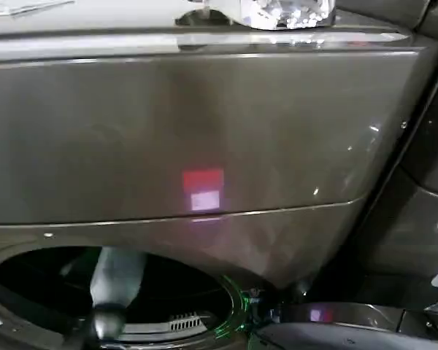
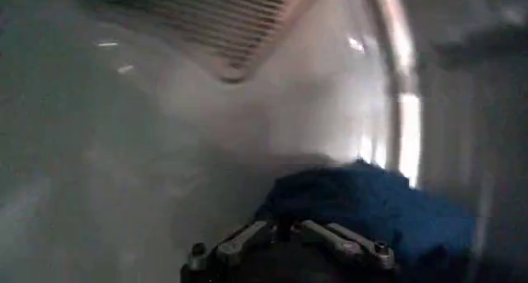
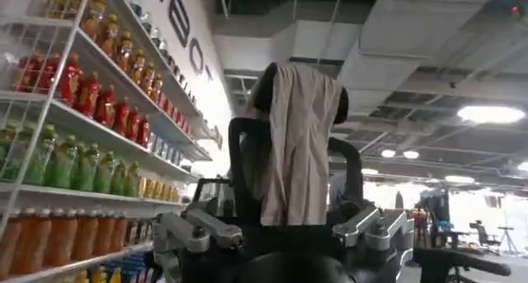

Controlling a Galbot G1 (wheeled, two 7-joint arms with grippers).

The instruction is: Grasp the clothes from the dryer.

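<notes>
**Left arm inside drum; blue cloth at end effector**

The dryer presents a broad, smooth bronze-grey front panel with a red-and-white reflection near its centre. Its round port opens at the lower left of the head view, dark inside, with a ribbed vent visible low down. The left arm, pale grey and cylindrical, reaches down into the port.

Inside, the drum wall is brushed steel, curved, with a slatted grille on it. The clothes, a soft, rumpled dark blue piece, lie against the drum wall, directly ahead of the left end effector and touching or just beside its fingers. The fingers converge at the fabric's near edge; whether they clamp it cannot be told.

The right end effector is raised, well apart from the dryer, facing shelves of bottles; its fingers stand apart and hold nothing.
</notes>
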